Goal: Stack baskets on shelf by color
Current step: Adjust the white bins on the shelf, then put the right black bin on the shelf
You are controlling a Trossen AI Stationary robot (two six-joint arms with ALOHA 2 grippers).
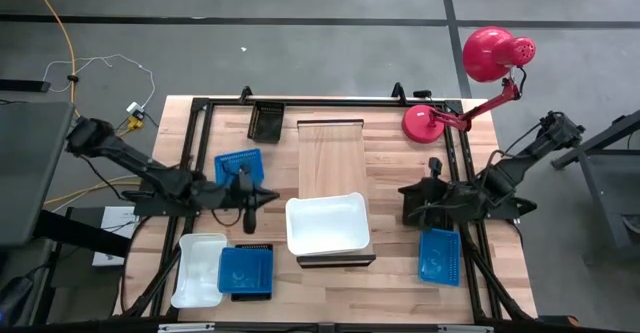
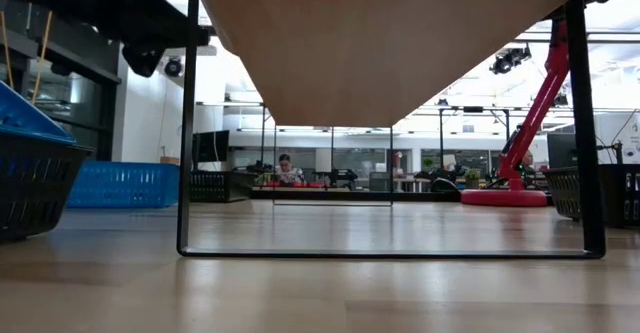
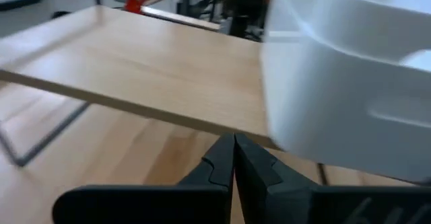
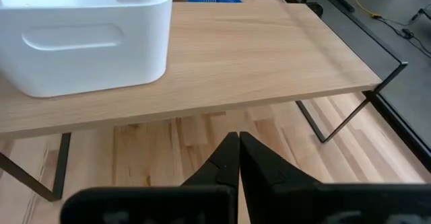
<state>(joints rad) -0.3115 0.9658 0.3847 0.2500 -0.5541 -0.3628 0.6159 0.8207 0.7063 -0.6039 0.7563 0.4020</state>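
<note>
One white basket (image 1: 326,224) on shelf (image 1: 331,153), between both closed fingers (image 3: 234,158).

An open lab: concrete floor (image 1: 300,53), desks and a seated person (image 2: 287,168) behind.

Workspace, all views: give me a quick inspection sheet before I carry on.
Surface: wooden table, framed by dark rails.
Job's things: shelf at centre with one white basket on its near end; white basket and blue basket front left; blue basket left; blue basket right; black basket at the back.
Clutter: red lamp at the back right corner.
Grippers: left gripper and right gripper both shut, empty, flanking the shelf.
Cables: yellow cable and white wires on the floor, left.
Surroundings: grey floor; a seated person far behind.
</note>
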